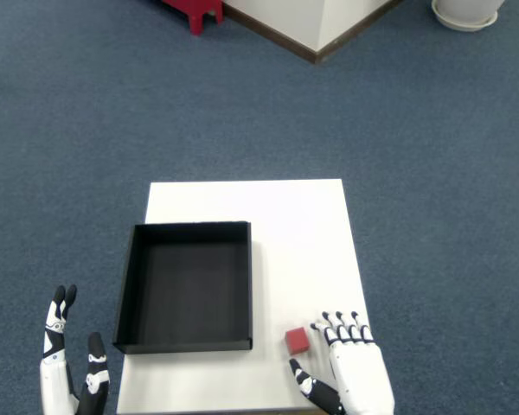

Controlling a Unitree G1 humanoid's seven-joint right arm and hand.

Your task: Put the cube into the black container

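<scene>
Sitting near the front edge of the white table (285, 216), the red cube (297, 341) is just off the front right corner of the black container (187, 290), close to it but apart from its wall. The right hand (350, 367) is resting just beside the cube on its right, fingers (337, 325) spread and pointing away from the robot, thumb (304, 385) angling out below the cube. It is holding nothing; the index finger is looking very close to the cube's right face, though I cannot tell whether it is actually touching.

From where I am standing, the cube is looking small, solid and stiff, most likely light, with flat faces and crisp edges, so I am not expecting it to squash or break. Its smoothness could be letting it skid on the bare tabletop if nudged from one side only. The best hold, I am judging, is a pinch across two opposite side faces, thumb on the near side and a finger or two on the far side, squarely in the middle so it is not twisting out. The container is standing open-topped and empty, so a short lift over its low right wall is all the carry is asking for. The left hand (69, 367) is hanging off the table's left side, idle.
</scene>
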